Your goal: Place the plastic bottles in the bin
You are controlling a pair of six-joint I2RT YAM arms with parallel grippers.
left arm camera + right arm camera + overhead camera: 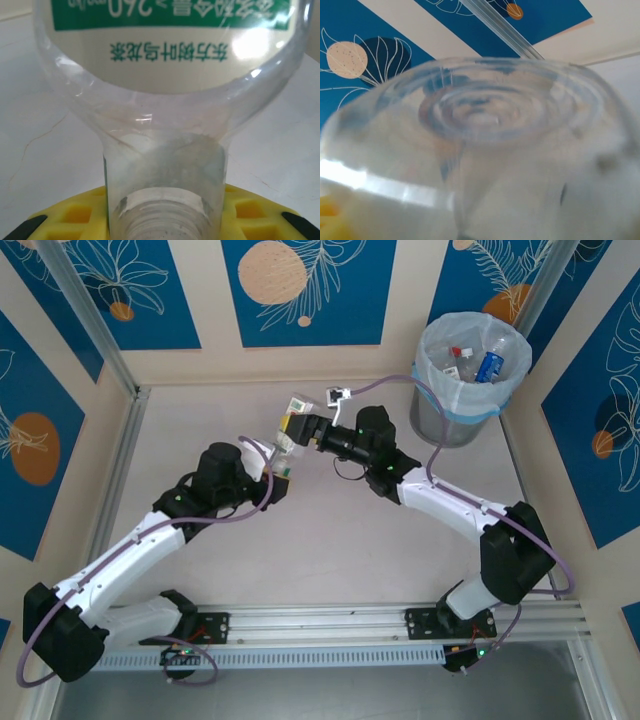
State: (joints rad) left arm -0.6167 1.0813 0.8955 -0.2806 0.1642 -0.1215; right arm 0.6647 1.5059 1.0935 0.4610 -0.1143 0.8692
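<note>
Broadly, the pale grey table top (330, 540) is bare except for the two arms, and the round grey metal bin with its translucent white-blue bag liner (440, 425) stands at the far right corner, well apart from where the arms meet. Several crushed plastic bottles (489, 366) already lie inside it, one with a blue label.

Both arms reach inward to the middle of the table, where one clear plastic bottle with a green-and-white label (285, 445) hangs in the air between them, off the table. The left gripper (278, 468) is clenched around its neck; the left wrist view shows the threaded neck (165, 200) seated between the yellow jaws. The right gripper (297, 427) sits at the opposite end, and the right wrist view looks straight onto the bottle's ribbed base (485, 115). Whether its jaws are clamped yet cannot be told.

This looks like a handover towards the arm nearer the bin. To do it well, the right jaws should clamp firmly across the body before the left lets go. Crushed plastic gives and slips, so a squeeze near the stiffer base seems safer. The left should then release cleanly and back straight off along the neck.
</note>
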